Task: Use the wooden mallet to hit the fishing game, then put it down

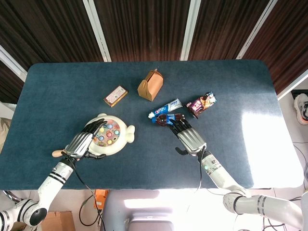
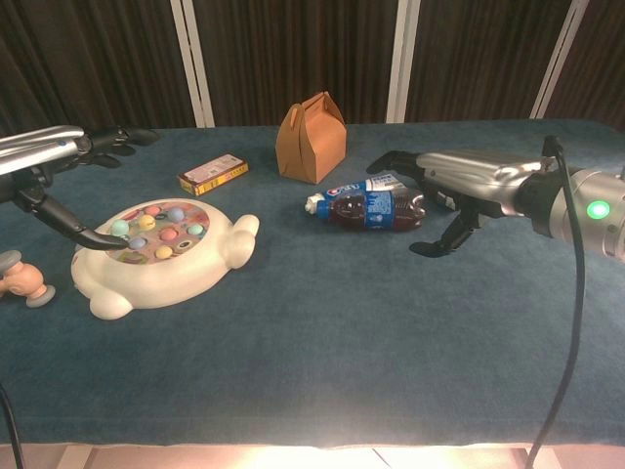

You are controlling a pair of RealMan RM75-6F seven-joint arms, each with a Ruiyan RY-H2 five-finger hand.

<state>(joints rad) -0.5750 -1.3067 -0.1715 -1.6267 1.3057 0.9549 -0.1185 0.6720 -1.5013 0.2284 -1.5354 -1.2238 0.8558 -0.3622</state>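
The fishing game [image 1: 115,136] [image 2: 166,256], a white fish-shaped toy with coloured pieces on top, lies at the front left of the table. The wooden mallet [image 1: 57,153] [image 2: 21,278] lies on the cloth just left of it, mostly hidden under my arm in the head view. My left hand [image 1: 84,142] [image 2: 54,154] hovers over the game's left side with its fingers stretched out, holding nothing. My right hand [image 1: 188,136] [image 2: 459,181] is open beside a cola bottle [image 1: 166,119] [image 2: 373,207], its fingers reaching over it without gripping.
A brown paper box [image 1: 150,85] [image 2: 312,137] and a small orange carton [image 1: 115,96] [image 2: 212,173] stand further back. A toothpaste tube [image 1: 169,106] and a snack packet [image 1: 202,103] lie near the bottle. Dark blue cloth covers the table [image 1: 240,144].
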